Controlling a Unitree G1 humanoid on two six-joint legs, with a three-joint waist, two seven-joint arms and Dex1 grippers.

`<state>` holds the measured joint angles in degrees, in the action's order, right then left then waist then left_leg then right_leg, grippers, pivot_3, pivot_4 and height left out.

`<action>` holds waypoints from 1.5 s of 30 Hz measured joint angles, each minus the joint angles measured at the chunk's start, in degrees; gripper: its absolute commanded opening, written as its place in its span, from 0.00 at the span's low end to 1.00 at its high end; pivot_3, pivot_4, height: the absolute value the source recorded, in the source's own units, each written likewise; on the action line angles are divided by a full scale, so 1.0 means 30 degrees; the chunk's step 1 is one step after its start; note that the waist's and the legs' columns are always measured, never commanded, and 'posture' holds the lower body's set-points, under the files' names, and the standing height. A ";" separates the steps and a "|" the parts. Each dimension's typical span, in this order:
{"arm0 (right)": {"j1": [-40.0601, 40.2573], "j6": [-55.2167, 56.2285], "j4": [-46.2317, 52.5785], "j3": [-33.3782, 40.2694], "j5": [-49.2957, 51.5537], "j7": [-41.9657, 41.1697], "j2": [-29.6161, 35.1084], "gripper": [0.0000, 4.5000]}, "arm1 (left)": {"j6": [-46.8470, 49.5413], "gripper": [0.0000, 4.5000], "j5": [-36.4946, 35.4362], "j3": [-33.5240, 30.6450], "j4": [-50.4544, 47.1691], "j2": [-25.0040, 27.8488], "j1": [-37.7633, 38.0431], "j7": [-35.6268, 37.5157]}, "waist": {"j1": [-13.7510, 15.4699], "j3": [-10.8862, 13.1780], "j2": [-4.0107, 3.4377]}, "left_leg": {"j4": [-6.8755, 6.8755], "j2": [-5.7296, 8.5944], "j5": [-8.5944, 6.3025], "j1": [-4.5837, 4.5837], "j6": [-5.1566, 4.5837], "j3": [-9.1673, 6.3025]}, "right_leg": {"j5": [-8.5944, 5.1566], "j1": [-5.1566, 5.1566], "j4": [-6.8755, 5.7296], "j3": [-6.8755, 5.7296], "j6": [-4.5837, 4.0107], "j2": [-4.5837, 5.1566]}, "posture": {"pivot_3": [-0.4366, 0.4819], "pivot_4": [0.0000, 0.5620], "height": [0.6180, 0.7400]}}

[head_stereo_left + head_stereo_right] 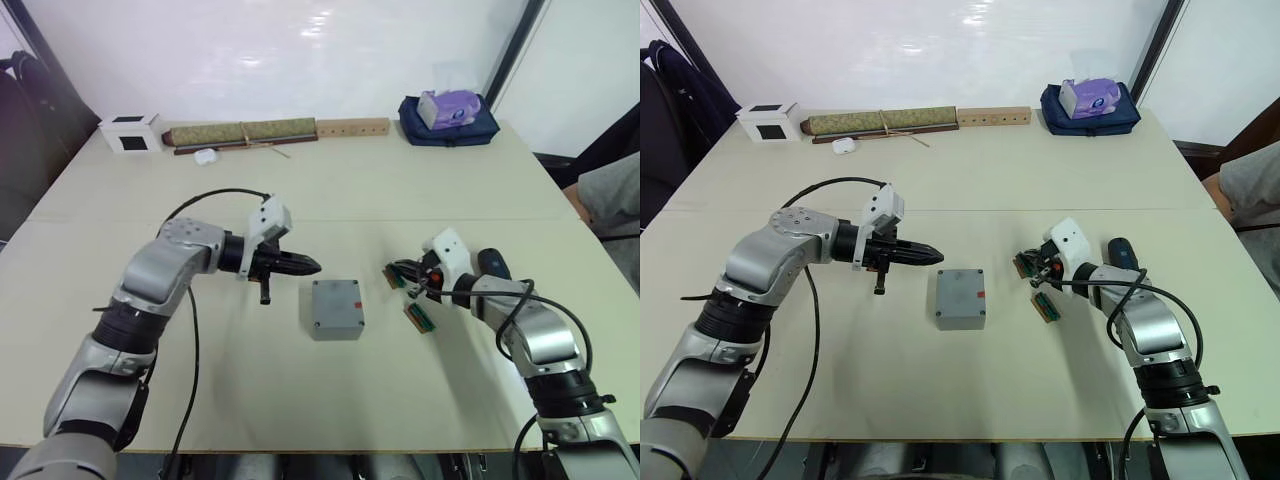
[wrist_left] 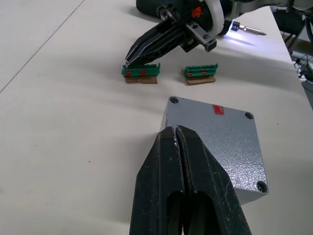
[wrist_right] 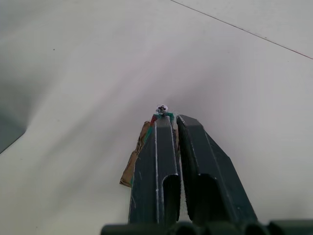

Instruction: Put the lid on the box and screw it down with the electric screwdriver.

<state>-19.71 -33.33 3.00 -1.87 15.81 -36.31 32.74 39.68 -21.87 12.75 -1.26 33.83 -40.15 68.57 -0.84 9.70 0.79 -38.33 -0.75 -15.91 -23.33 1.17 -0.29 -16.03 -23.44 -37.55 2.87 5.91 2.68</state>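
Resting flat on the box, the lid shows its small red mark and its corner screw holes; the pair sits near the middle of the pale surface, between the two arms. The left hand hovers just to the robot's left of the box, its two black fingers pressed together and holding nothing; in the left wrist view the fingertips reach over the lid's near edge, though whether they touch it cannot be told.

On the robot's right of the box, the right hand points down at one of two small green-brown strips, its fingers nearly closed and a small silvery screw showing at their tips; whether the fingers actually grip it cannot be told. The second strip lies just beside the first, apart from it.

The electric screwdriver lies on the surface close behind the right forearm, its metal bit pointing away from the box and a white light glowing at its tip.

Along the far edge stand a white cube with a black face, a long rolled green mat, a wooden bar with holes, and a dark blue bag with a purple tissue pack on top.
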 measured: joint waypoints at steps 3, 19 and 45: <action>0.0005 -0.0005 0.0003 0.0034 -0.0148 -0.0006 0.0026 0.48 | -0.0002 0.00 0.0011 0.0007 0.0000 0.0004 0.0023 0.0000 | 0.0006 0.0000 0.0000 | 0.0000 0.0001 0.0000 0.0000 0.0000 0.0001 | 0.0000 0.0000 0.0000 -0.0001 0.0000 0.0001 | 0.48 0.27 1.00; -0.0513 -0.0035 -0.0081 -0.0047 -0.0337 -0.0138 -0.0513 0.23 | -0.0134 0.00 0.0146 0.0433 0.0001 -0.0012 0.0030 -0.0003 | -0.0001 0.0000 0.0000 | 0.0000 0.0001 0.0000 0.0000 0.0000 0.0001 | 0.0000 0.0000 0.0000 -0.0001 0.0000 0.0001 | 0.48 0.27 1.00; -0.0607 0.0340 -0.0734 -0.0105 -0.0870 -0.0205 -0.0989 0.02 | -0.0220 0.00 0.0295 0.0476 -0.0002 0.0083 0.0406 -0.0024 | -0.0002 -0.0001 -0.0001 | 0.0000 0.0002 0.0000 0.0000 0.0000 0.0001 | 0.0000 0.0000 0.0000 -0.0001 0.0000 0.0000 | 0.48 0.27 1.00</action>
<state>-21.53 -32.31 0.80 -2.18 13.20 -36.92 29.77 39.02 -20.99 14.18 -1.27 34.08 -38.93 68.49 -0.85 9.70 0.78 -38.32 -0.75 -15.91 -23.33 1.17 -0.29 -16.03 -23.44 -37.55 2.87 5.91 2.68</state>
